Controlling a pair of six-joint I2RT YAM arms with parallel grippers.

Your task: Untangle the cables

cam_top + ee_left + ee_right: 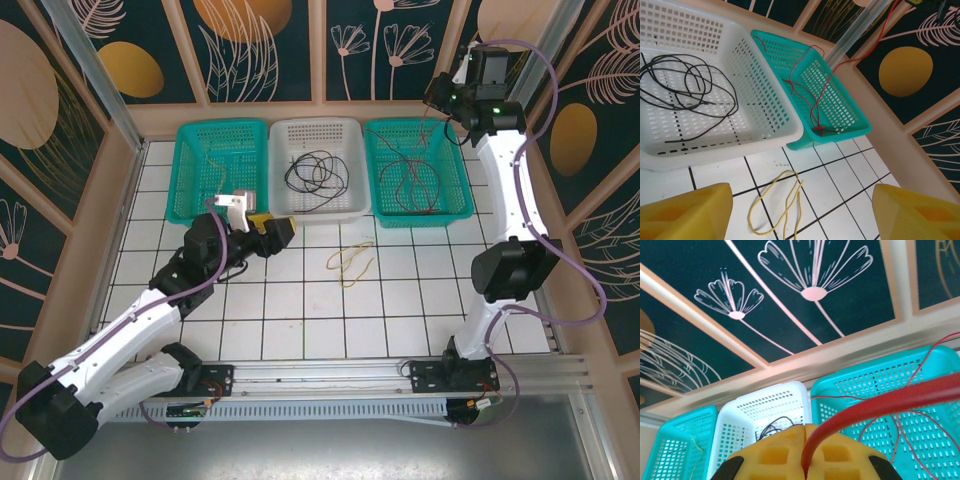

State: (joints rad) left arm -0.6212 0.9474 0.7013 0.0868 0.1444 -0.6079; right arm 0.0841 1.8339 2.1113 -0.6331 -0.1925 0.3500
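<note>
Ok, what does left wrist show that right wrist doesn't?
Left wrist: yellow cable on the tiles, in front of the open left gripper. Right wrist: right gripper shut on the red cable, plus the left teal basket. Both: white basket with black cable, right teal basket with red cable in it.

Yellow cable [352, 262] loose on white tiles [300, 310]

Most of the surface [300, 320] between the arms is open tile, just the yellow cable [352, 262] lying loose in the middle. The far edge is lined with baskets (left teal basket [222, 125], white basket [316, 122], right teal basket [420, 217], side by side). A red cable [880, 407] strung from the right one up to the right fingers [772, 452] crosses the air above it.
</note>
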